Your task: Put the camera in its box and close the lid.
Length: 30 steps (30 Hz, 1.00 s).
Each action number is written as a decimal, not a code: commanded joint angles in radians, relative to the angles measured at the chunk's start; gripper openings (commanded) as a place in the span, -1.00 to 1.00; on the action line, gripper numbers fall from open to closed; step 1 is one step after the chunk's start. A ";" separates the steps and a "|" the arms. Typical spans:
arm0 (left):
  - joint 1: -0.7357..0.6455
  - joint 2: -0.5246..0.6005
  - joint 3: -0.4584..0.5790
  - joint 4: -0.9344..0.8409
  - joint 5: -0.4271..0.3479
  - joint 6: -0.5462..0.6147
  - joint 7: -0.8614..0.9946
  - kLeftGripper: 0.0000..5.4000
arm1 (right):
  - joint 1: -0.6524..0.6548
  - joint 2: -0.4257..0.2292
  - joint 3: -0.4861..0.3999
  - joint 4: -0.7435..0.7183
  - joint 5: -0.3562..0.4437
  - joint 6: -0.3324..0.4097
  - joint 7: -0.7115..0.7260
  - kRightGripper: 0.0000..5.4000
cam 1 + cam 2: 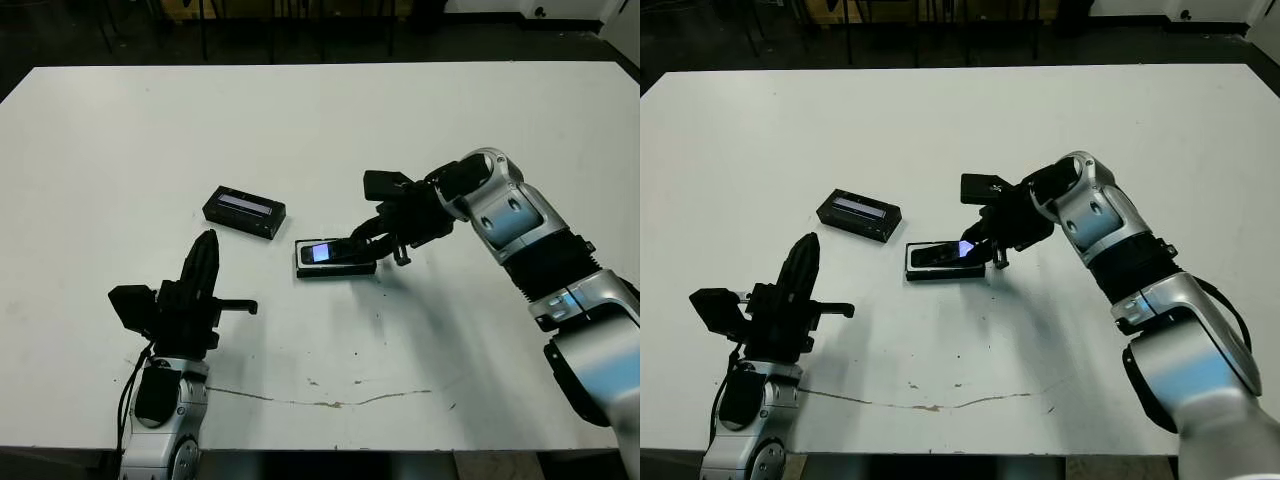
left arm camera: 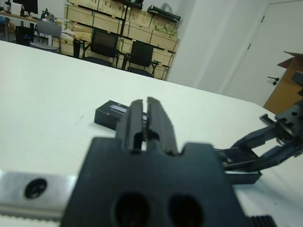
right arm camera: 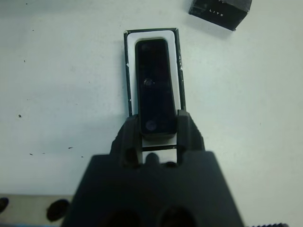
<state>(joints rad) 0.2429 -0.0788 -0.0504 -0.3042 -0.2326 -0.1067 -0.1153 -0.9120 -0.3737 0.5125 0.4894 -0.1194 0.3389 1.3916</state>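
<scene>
Head views: the right gripper (image 1: 362, 243) is reaching in from the robot's right, its two black fingers clamping the near end of the slim black rectangular camera (image 1: 330, 252), whose small bluish-white screen is glowing. The camera is lying over the shallow black box with white lining (image 1: 336, 268), one end looking slightly raised. The flat black lid with a pale grey strip (image 1: 244, 211) is sitting just beside the box, toward the robot's left. The left gripper (image 1: 204, 270) is hovering nearer the lid, fingers pressed together, holding nothing.

Left wrist view: the lid (image 2: 110, 113) is lying straight ahead past the closed fingers.

Right wrist view: the camera (image 3: 154, 90) and box (image 3: 129, 71) are sharing one long axis, running directly away from the gripper; white lining is showing evenly round the camera, so it looks aligned for seating. The lid (image 3: 219, 10) shows small white lettering, seemingly "LITE". No other writing is legible.

Judgement: the left arm is better placed for the lid.
</scene>
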 commanded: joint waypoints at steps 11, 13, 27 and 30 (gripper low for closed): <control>0.015 0.000 0.001 0.015 -0.002 0.001 0.004 -1.00 | -0.007 0.014 0.002 0.033 0.000 -0.024 0.016 -0.76; 0.014 0.000 0.003 0.018 -0.013 0.001 -0.002 -1.00 | -0.023 0.005 -0.009 0.063 0.010 -0.065 0.042 -0.65; 0.017 -0.003 0.005 0.010 -0.035 0.023 0.002 -1.00 | -0.050 -0.099 -0.148 0.037 0.045 -0.180 -0.020 0.27; 0.019 0.000 0.003 0.010 -0.024 0.017 0.004 -1.00 | -0.044 -0.116 -0.185 0.012 0.071 -0.171 -0.026 0.46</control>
<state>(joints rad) 0.2457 -0.0798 -0.0493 -0.2972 -0.2588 -0.1036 -0.1180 -0.9642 -0.4707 0.3421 0.5149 -0.0595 0.1658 1.3725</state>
